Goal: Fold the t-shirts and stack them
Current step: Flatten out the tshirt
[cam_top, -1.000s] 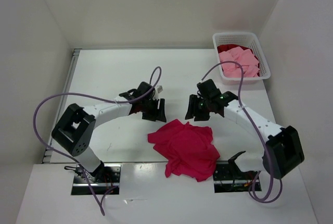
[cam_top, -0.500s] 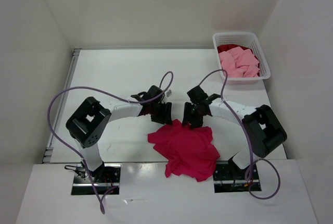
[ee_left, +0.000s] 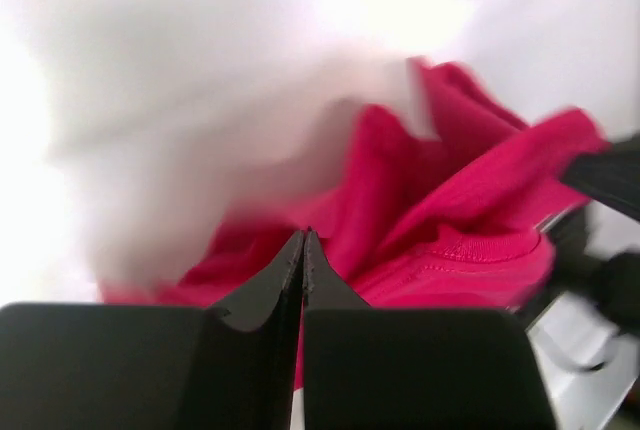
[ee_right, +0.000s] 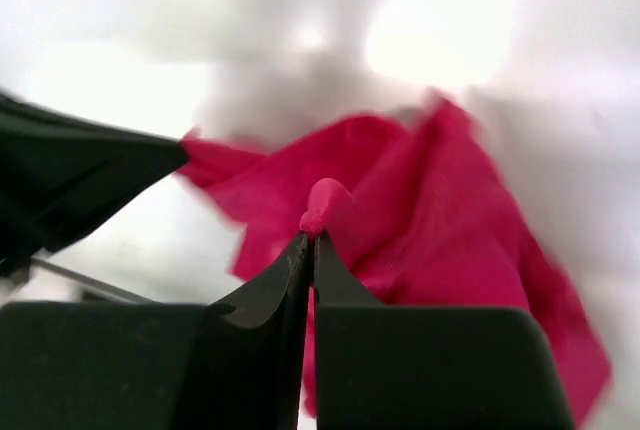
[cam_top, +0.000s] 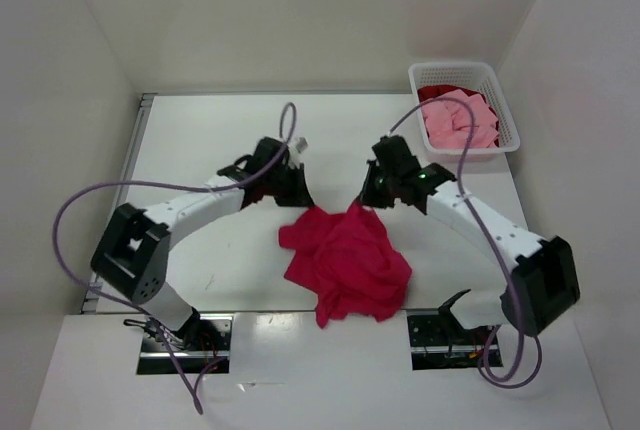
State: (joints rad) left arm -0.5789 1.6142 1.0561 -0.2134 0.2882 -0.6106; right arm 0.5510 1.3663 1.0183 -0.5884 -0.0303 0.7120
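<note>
The bright crimson t-shirt lies crumpled on the white table between my two arms, and its far edge is lifted. My left gripper is shut on that edge at the left; the shirt fills the left wrist view behind the closed tips. At the right of the same edge my right gripper is shut on the cloth. In the right wrist view a nub of the shirt sticks out above the pinched tips. The light pink t-shirt and the dark red t-shirt lie in the basket.
The white lattice basket stands at the far right corner of the table. White walls enclose the table on three sides. Purple cables loop over both arms.
Both grippers came down on the crimson shirt's far edge and closed on it. They have now pulled that edge up and away from the bases, and the shirt has shifted with them.
</note>
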